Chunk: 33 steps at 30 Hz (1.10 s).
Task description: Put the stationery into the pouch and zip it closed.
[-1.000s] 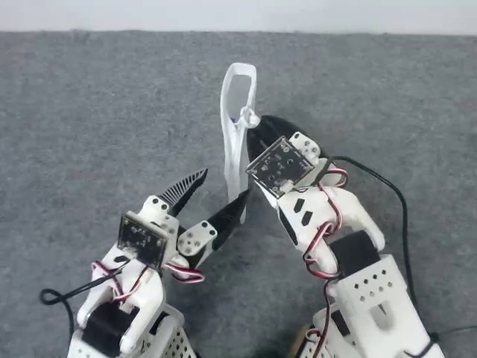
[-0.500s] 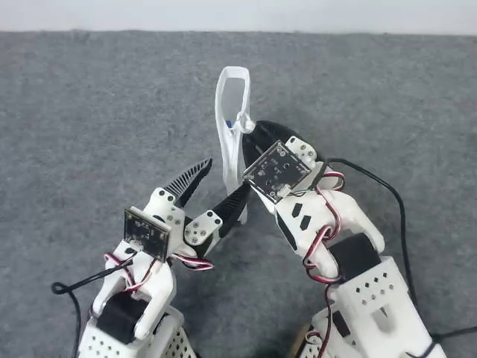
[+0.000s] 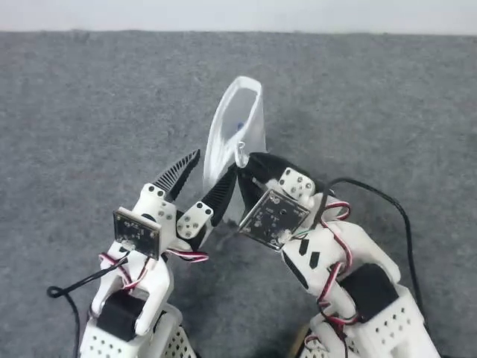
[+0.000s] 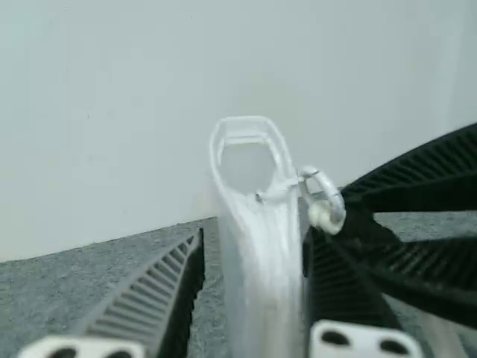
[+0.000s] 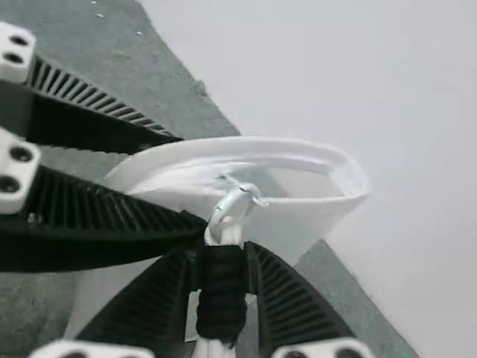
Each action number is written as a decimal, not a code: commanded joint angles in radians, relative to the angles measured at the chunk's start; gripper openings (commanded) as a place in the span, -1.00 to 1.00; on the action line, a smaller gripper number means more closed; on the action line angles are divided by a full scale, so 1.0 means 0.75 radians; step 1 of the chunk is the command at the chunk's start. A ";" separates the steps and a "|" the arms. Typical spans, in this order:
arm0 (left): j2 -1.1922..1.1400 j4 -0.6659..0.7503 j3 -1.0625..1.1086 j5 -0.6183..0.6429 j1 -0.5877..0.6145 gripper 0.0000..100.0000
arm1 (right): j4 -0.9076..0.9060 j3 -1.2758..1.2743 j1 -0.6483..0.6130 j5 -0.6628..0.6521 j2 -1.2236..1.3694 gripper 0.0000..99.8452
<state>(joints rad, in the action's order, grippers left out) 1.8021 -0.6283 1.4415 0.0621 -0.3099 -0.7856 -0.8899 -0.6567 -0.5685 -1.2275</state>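
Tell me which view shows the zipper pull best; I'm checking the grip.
The right wrist view: the zipper pull is central, the right hand shut on it. The left wrist view shows it against the pouch; the high view, small.

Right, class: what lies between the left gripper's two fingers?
The white pouch, standing upright between the left gripper's open fingers, as the left wrist view shows; the right gripper pinches its zip pull.

Bright, even overhead light; the grey bench (image 3: 89, 112) carries only faint, soft shadows toward six o'clock.
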 commanded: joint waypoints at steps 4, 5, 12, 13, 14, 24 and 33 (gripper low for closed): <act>0.010 0.037 -0.003 -0.047 -0.008 -0.77 | -0.015 0.020 -0.038 -0.027 -0.021 -0.99; 0.010 0.041 0.011 -0.070 -0.014 -0.80 | -0.015 0.020 -0.038 -0.027 -0.021 -0.99; 0.016 0.043 0.064 -0.200 -0.147 -0.84 | -0.036 0.018 -0.040 -0.025 -0.069 -0.99; 0.014 0.043 0.064 -0.200 -0.147 -0.83 | -0.046 0.018 -0.040 -0.025 -0.079 -0.99; 0.014 0.043 0.064 -0.198 -0.147 -0.81 | -0.054 0.018 -0.042 -0.025 -0.091 -0.99; 0.010 0.102 0.066 -0.141 -0.080 -0.77 | -0.138 0.020 -0.157 -0.037 -0.138 -0.99; 0.016 0.108 0.064 -0.145 -0.080 -0.88 | -0.138 0.020 -0.167 -0.037 -0.136 -0.99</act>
<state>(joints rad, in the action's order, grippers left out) 1.8036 -0.5869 1.5029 -0.0606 -0.3713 -0.8823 -0.8930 -0.7518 -0.5731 -1.3226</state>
